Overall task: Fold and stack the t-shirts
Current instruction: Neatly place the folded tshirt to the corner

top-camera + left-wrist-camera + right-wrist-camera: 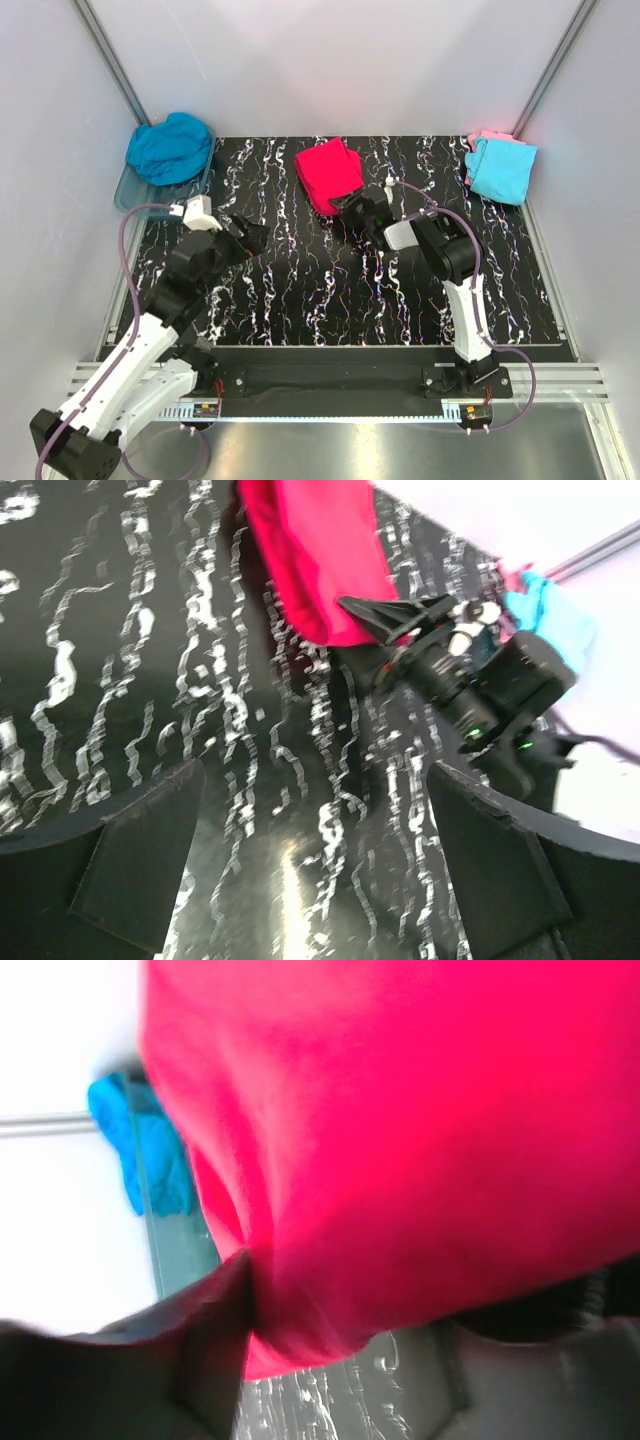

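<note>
Bright pink-red folded cloth t-shirt (328, 172): lies far centre on the black, white-veined marble-pattern table (300, 300); right gripper (352, 203) at its near edge, fingers (200, 1340) part-spread either side of the cloth, whether pinching it cannot be told; left gripper (252, 233) spread wide, empty, over the table; teal-blue t-shirt (170, 147) heaped in clear bluish plastic tub (125, 190), far left; light cyan t-shirt (500, 172) atop pale pink t-shirt (487, 136), far right.

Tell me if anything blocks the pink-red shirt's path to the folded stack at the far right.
Nothing visible: only bare marbled table lies between the pink-red shirt and the light cyan shirt on that stack.
</note>
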Robot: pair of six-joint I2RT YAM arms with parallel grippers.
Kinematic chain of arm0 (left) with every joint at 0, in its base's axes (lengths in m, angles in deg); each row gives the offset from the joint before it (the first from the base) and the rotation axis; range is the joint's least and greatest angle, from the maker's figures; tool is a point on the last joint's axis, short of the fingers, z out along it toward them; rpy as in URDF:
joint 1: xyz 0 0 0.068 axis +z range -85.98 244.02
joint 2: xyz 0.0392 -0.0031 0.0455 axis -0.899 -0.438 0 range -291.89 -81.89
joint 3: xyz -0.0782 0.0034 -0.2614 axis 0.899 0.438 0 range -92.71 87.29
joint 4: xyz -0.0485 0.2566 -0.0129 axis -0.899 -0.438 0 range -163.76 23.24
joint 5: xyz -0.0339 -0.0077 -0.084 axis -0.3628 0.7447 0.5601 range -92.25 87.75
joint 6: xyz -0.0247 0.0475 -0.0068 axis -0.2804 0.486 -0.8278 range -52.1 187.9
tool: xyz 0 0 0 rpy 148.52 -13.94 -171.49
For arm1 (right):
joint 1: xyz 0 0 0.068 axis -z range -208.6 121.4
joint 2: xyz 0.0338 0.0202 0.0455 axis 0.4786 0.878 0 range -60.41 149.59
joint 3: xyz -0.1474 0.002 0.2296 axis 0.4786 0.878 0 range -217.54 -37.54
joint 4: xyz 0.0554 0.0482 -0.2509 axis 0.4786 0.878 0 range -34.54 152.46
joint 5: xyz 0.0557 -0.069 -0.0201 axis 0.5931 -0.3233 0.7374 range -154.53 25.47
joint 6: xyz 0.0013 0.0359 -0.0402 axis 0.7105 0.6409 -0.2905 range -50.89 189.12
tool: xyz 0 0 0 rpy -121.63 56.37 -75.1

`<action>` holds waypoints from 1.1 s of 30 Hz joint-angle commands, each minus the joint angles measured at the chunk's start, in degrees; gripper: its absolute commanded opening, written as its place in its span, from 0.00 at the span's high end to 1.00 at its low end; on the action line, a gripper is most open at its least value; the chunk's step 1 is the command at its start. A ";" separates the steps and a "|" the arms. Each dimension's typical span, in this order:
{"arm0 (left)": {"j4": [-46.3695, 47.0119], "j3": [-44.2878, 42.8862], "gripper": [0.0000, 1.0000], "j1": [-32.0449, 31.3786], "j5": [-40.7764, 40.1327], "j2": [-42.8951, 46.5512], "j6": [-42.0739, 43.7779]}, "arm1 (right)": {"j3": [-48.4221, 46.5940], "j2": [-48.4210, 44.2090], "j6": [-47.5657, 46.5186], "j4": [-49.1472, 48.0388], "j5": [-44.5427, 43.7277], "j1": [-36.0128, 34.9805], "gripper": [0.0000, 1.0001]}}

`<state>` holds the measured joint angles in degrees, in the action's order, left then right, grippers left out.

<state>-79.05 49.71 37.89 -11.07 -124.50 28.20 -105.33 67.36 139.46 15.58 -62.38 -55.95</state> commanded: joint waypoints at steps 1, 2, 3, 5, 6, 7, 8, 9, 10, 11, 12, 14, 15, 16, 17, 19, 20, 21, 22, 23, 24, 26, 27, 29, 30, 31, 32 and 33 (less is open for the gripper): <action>-1.06 -0.56 0.01 -0.24 -4.10 3.93 2.87 | 1.07 -1.46 0.05 6.37 -5.04 -0.16 0.68; -1.06 -0.65 0.01 -0.15 -4.27 4.11 3.14 | 2.04 -2.42 -0.03 7.52 -5.58 -0.07 0.78; -1.15 -0.91 0.01 -0.15 -4.36 4.11 3.49 | 4.40 -5.13 -0.73 8.58 -6.19 0.11 0.85; -1.33 -1.26 0.01 -0.15 -4.36 3.76 3.76 | 7.58 -8.57 -1.35 11.66 -8.91 0.72 0.97; -1.33 -1.44 0.01 -0.15 -4.45 3.59 3.76 | 11.24 -12.50 -2.14 13.32 -11.01 1.07 0.99; -1.15 -1.35 0.01 -0.15 -4.45 3.50 3.58 | 13.45 -14.63 -2.58 13.86 -11.90 2.03 1.00; -0.89 -1.35 0.01 -0.15 -4.28 3.50 3.15 | 17.56 -16.74 -3.02 14.30 -12.60 2.74 1.00; -0.63 -1.18 0.01 -0.24 -3.75 3.59 2.79 | 19.52 -20.67 -3.37 15.08 -13.39 3.61 1.00; -0.02 -1.00 0.01 -0.24 -3.31 3.93 2.44 | 21.28 -22.63 -3.98 15.53 -13.58 4.49 1.00; 0.34 -0.65 0.01 -0.24 -2.53 4.11 2.00 | 24.08 -26.48 -5.21 16.49 -13.75 6.68 1.00; 0.43 -0.48 0.01 -0.24 -2.17 4.29 1.74 | 25.33 -28.60 -6.00 18.67 -14.80 7.74 1.00; 0.78 0.14 0.01 -0.32 -1.64 5.08 1.38 | 28.84 -34.91 -7.94 20.97 -15.95 10.65 1.00; 0.95 0.32 0.01 -0.33 -1.55 5.34 1.30 | 29.81 -36.95 -8.55 23.42 -17.34 11.26 1.00; 1.13 0.49 0.01 -0.41 -1.38 5.78 1.21 | 30.69 -39.06 -8.91 24.57 -17.79 11.88 1.00; 1.13 0.67 0.01 -0.41 -1.03 6.04 1.12 | 32.35 -41.00 -9.08 25.89 -18.15 12.67 1.00; 1.22 0.67 0.01 -0.59 -0.85 6.40 1.38 | 34.64 -46.71 -8.39 28.80 -18.50 12.85 1.00; 1.13 0.58 0.01 -0.68 -0.50 6.57 1.56 | 37.53 -50.73 -6.90 29.33 -18.59 12.85 1.00; 1.22 0.49 0.01 -0.59 -0.32 6.75 1.65 | 39.21 -52.86 -5.58 30.29 -19.11 12.85 1.00; 1.05 0.32 0.01 -0.68 -0.06 6.92 1.73 | 41.05 -54.88 -4.35 30.47 -19.55 12.85 1.00; 0.96 -0.20 0.01 -0.68 0.46 6.93 1.82 | 44.03 -58.82 -2.51 30.73 -20.25 12.76 1.00; 0.87 -0.56 0.01 -0.68 0.82 6.93 1.91 | 45.02 -60.77 -1.63 32.13 -22.69 12.85 1.00; 0.52 -1.70 0.01 -0.76 1.78 7.10 2.09 | 46.60 -64.99 -2.13 33.37 -26.57 13.03 1.00; 0.00 -2.05 0.01 -0.94 2.05 7.19 2.09 | 46.43 -65.71 -2.58 35.29 -29.63 14.33 1.00; -0.80 -3.45 0.01 -0.94 2.75 7.37 2.17 | 46.52 -66.24 -3.98 35.83 -28.97 16.71 1.00; -1.58 -3.90 0.01 -0.94 2.93 7.80 2.26 | 46.69 -66.07 -4.08 35.84 -26.78 19.59 1.00; -1.94 -4.34 0.01 -0.94 3.02 8.07 2.35 | 46.87 -65.98 -4.34 35.84 -25.89 20.58 1.00; -2.47 -5.12 0.01 -0.94 3.11 8.42 2.52 | 47.31 -65.28 -4.86 35.75 -25.10 21.89 1.00; -2.82 -5.57 0.01 -0.94 3.19 8.59 2.61 | 47.31 -65.01 -5.39 35.83 -23.79 22.86 1.00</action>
<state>-82.57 48.37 37.19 -9.60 -117.55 29.95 -58.25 2.31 135.51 50.96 -84.61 -35.93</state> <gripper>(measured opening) 0.985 0.064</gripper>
